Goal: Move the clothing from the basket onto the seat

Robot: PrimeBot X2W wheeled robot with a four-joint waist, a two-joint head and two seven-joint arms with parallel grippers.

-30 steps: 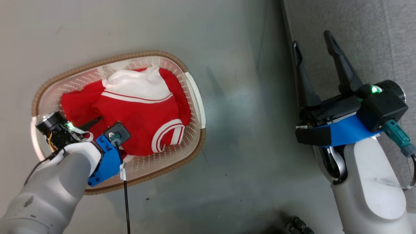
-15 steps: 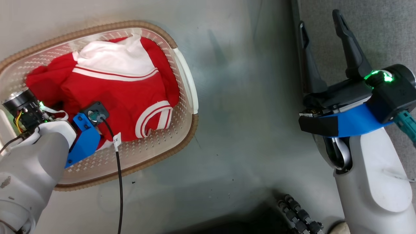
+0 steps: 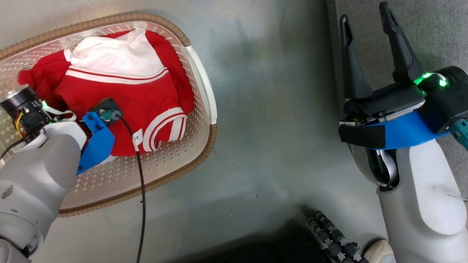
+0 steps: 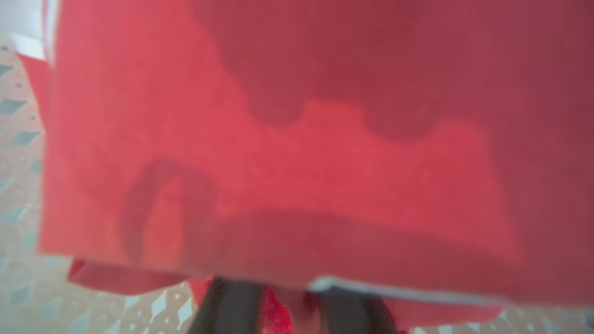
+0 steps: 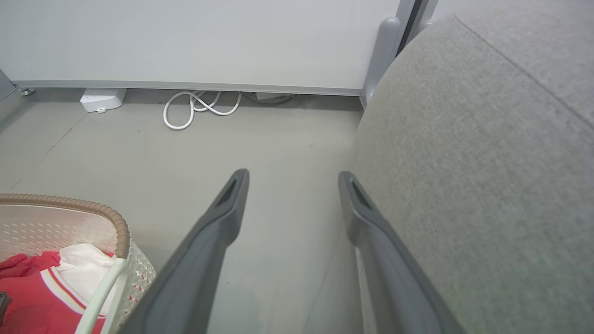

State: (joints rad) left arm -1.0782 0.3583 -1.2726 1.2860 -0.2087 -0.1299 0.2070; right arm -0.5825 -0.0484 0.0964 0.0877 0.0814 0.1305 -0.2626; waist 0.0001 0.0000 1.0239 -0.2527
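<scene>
A smooth grey floor point(image 3: 270, 109) with a soft, glossy sheen lies below the robot. On it, to the robot's left, sits the basket point(image 3: 199, 73), cream perforated plastic with a brown woven-look rim. The clothing point(image 3: 120, 98) lies crumpled inside the basket: red fabric with a white panel and white-and-red striped trim.

The left arm reaches down into the basket, and a thin black cable point(image 3: 140, 201) trails from its wrist across the basket rim to the floor. In the blurred left wrist view, the left hand point(image 4: 292, 308) has its two dark fingers pushed in under the red cloth, with cloth between them. Whether they have closed on the cloth cannot be told.

The right hand point(image 3: 363, 14) hangs above the floor with its fingers spread wide and nothing between them. Just beside it is the rounded edge of the seat point(image 3: 431, 33), covered in grey woven fabric with a stitched seam, well apart from the basket.

Farther off, a plain pale wall point(image 5: 209, 37) meets the floor. A looped white cord point(image 5: 195, 104) and a small white box point(image 5: 102, 99) lie at its foot.
</scene>
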